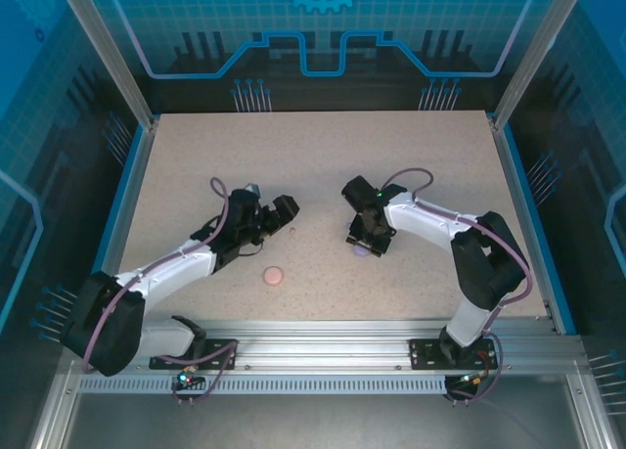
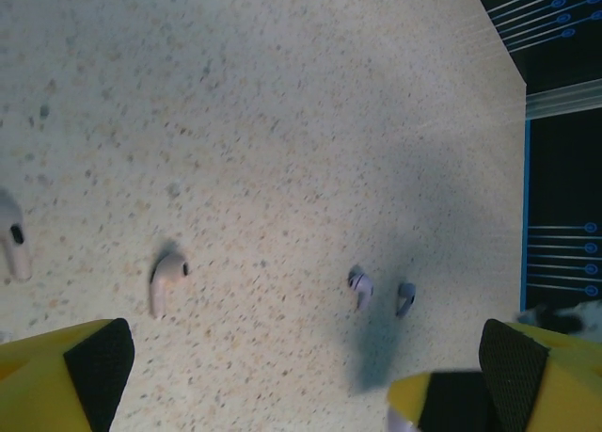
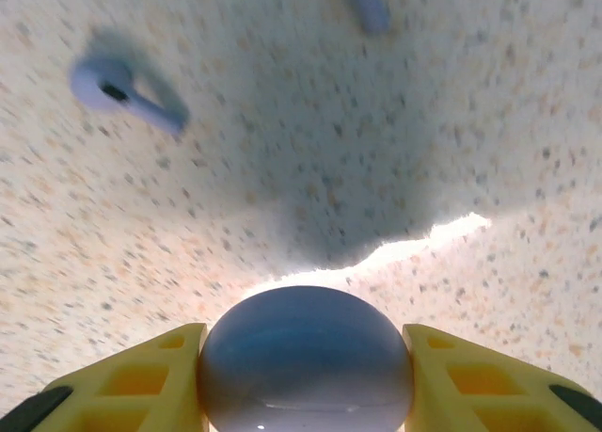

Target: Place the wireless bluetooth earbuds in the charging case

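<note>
My right fingers (image 3: 141,376) clamp the lilac case (image 3: 306,361), with a lilac earbud (image 3: 118,88) lying ahead. My left fingers (image 2: 56,376) gape wide near a pink earbud (image 2: 165,280) on the speckled tabletop (image 1: 323,165).

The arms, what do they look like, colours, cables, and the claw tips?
The left arm and right arm are white-shelled with black joints, and a purple cable loops along each. The right wrist carries a small green light. The left claw and right claw have blocky yellow fingers with black pads.
</note>
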